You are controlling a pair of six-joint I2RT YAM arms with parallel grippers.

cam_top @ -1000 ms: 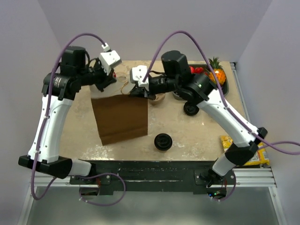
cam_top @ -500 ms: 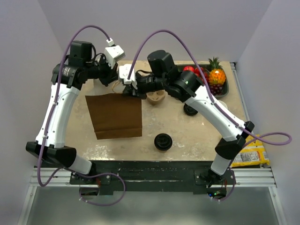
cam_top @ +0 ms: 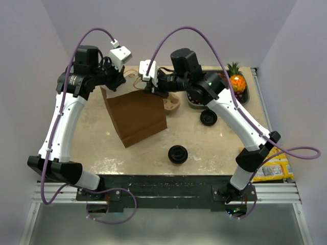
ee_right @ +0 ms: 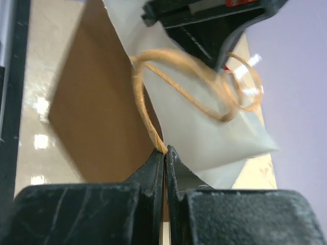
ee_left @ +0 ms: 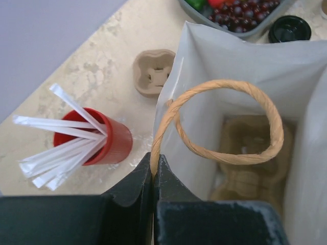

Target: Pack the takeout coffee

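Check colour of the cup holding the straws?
Red; the straw cup shows best in the left wrist view.

A beige, marble-patterned table [cam_top: 214, 148] fills the middle, closed in behind and on both sides by plain pale lilac walls [cam_top: 153, 25]. Along the table's near edge runs a black strip [cam_top: 168, 181] on silver metal rails [cam_top: 278, 194], with grey floor [cam_top: 168, 229] below that edge. Soft light leaves small bright glints on the tabletop.

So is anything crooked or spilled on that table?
Nothing looks spilled. The brown paper bag looks askew, twisted out of line with the table edge, because the left gripper and right gripper each pinch one of its twine handles. A cardboard cup tray lies inside it.
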